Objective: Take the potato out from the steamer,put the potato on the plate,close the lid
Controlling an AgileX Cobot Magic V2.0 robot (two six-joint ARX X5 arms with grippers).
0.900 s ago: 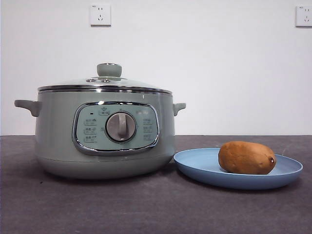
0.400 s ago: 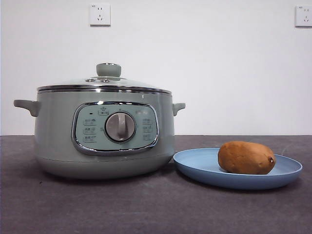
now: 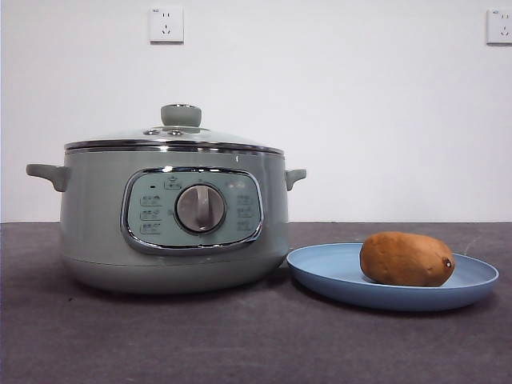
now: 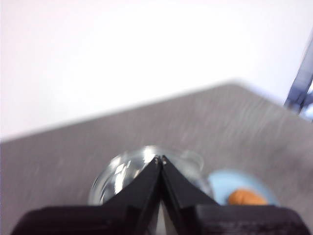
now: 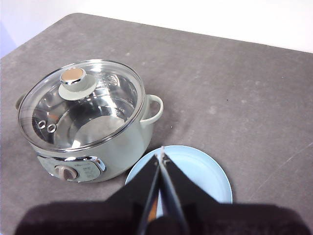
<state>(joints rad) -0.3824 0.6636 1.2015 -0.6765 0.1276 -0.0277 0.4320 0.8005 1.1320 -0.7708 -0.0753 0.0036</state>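
The sage-green steamer [image 3: 172,220] stands at the left with the glass lid [image 3: 172,136] closed on it. The brown-orange potato [image 3: 406,258] lies on the light-blue plate [image 3: 320,272] to its right. Neither gripper shows in the front view. My left gripper [image 4: 160,159] is shut and empty, high above the lid [image 4: 127,171], with the plate [image 4: 222,183] and potato [image 4: 247,197] beyond. My right gripper [image 5: 161,152] is shut and empty, high above the plate [image 5: 205,171]; its jaws hide the potato. The steamer [image 5: 112,142] and lid [image 5: 80,105] show beside it.
A dark grey table [image 3: 240,344] carries everything, with a white wall behind holding two sockets [image 3: 166,24]. A dark frame [image 4: 301,83] shows at the edge of the left wrist view.
The front view has shifted by a few pixels; the steamer, lid, plate and potato stand as before.
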